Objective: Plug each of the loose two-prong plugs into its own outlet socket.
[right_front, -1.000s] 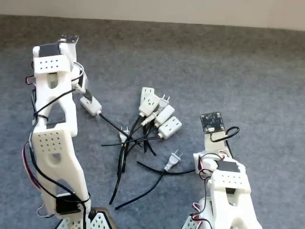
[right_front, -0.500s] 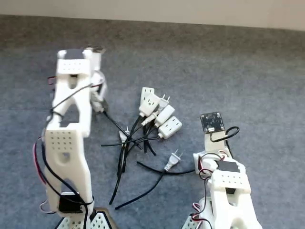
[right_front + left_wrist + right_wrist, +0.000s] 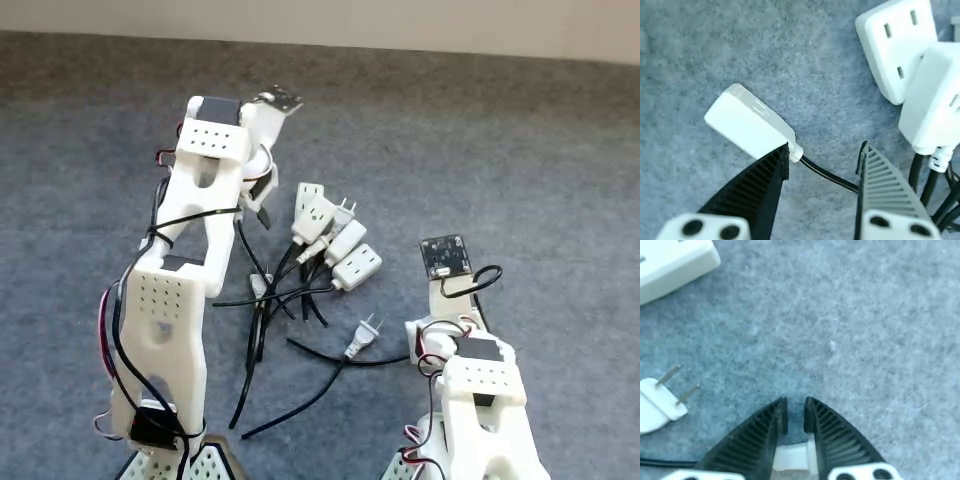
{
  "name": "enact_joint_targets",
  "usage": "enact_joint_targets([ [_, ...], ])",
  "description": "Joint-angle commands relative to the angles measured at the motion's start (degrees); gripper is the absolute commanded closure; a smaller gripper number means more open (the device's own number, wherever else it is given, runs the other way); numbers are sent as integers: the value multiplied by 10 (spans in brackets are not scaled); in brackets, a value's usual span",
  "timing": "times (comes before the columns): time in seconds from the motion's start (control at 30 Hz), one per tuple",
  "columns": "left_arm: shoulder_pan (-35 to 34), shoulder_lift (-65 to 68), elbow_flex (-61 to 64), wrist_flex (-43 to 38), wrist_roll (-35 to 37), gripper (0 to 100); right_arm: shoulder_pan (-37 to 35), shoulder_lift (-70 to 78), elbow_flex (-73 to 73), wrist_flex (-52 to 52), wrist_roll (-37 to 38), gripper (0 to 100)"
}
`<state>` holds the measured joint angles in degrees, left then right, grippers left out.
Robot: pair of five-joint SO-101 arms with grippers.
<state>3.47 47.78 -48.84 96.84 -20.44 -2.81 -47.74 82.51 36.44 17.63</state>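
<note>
Fingers (image 3: 767, 180) of left gripper (image 3: 822, 152) spread wide, nothing held, straddling black cord (image 3: 830, 175) of a white socket block (image 3: 747, 125), one tip touching its cord end. Right gripper (image 3: 795, 410) almost closed, empty, low over grey carpet (image 3: 850, 315), loose two-prong plug (image 3: 657, 402) just beside. Further out, more white sockets (image 3: 335, 240) lie clustered mid-carpet over tangled cords (image 3: 262, 330). Pale strip (image 3: 400, 20) borders carpet's far edge.
</note>
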Motion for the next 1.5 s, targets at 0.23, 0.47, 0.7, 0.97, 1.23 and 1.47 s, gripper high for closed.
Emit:
enact_joint_targets([
  [0.23, -122, -48, -141, -4, 37, 763, -6, 1, -3, -9, 5, 926],
  [0.47, -182, 24, -117, -9, 47, 790, -7, 1, -3, -9, 5, 926],
  [0.7, -124, 113, -175, -5, 49, 790, -7, 1, -3, -9, 5, 926],
  [0.97, -55, 120, -269, 31, 61, 789, -7, 2, -3, -9, 5, 926],
  [1.23, -37, 118, -271, 28, 100, 789, -7, 2, -3, -9, 5, 926],
  [1.47, -23, 136, -264, 29, 208, 719, -7, 2, -3, -9, 5, 926],
])
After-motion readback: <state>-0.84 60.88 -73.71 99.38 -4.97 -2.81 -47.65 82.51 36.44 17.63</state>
